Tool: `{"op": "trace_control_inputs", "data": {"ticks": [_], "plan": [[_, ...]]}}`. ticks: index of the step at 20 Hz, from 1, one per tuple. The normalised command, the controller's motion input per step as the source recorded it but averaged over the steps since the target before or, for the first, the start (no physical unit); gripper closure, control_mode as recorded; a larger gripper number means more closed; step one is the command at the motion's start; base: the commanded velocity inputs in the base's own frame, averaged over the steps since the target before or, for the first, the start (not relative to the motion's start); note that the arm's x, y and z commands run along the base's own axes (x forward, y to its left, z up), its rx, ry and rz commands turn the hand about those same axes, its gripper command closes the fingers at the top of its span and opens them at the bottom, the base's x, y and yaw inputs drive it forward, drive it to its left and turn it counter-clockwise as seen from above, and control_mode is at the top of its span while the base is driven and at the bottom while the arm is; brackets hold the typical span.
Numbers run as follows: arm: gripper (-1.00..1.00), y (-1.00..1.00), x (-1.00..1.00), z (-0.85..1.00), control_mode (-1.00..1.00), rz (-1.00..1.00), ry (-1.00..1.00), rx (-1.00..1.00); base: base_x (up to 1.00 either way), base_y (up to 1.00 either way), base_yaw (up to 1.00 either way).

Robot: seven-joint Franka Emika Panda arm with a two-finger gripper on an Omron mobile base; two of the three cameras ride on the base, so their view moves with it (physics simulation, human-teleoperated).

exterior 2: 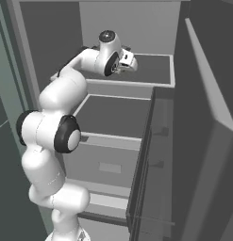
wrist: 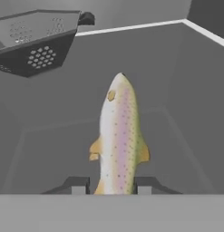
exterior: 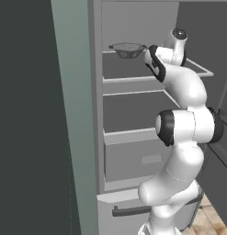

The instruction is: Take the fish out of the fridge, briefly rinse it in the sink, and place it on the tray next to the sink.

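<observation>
The fish (wrist: pixel 119 136) lies on the upper shelf (wrist: pixel 177 113) of the fridge (exterior: pixel 78 114), near a colander (wrist: pixel 36 43), its tail end between the fingers of the gripper (wrist: pixel 111 186). The jaws stand either side of it; whether they already pinch it I cannot tell. It looks light, soft and slippery, so a hold across the thicker middle would likely be safer than the tail.

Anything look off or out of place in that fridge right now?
Only the perforated colander on the fridge's top shelf, an odd thing to chill. The fish lies straight between the fingers.
</observation>
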Motion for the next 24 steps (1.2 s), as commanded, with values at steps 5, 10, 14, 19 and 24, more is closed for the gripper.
{"op": "trace_control_inputs", "data": {"ticks": [5, 10, 14, 19, 24], "plan": [[1.00, 0.19, -1.00, 0.53, -1.00, 0.00, -0.39, -0.07, 0.00, 0.00, 0.00], [1.00, 0.43, -1.00, 0.65, -1.00, -0.03, -0.45, -0.09, 0.00, 0.00, 0.00], [1.00, 0.57, -1.00, 0.14, -1.00, -0.06, -0.23, -0.10, 0.00, 0.00, 0.00], [1.00, 0.57, -1.00, 0.00, -1.00, -0.13, -0.01, -0.02, 0.00, 0.00, 0.00], [1.00, 0.54, -1.00, -0.14, -1.00, -0.15, 0.08, 0.00, 0.00, 0.00, 0.00]]}}
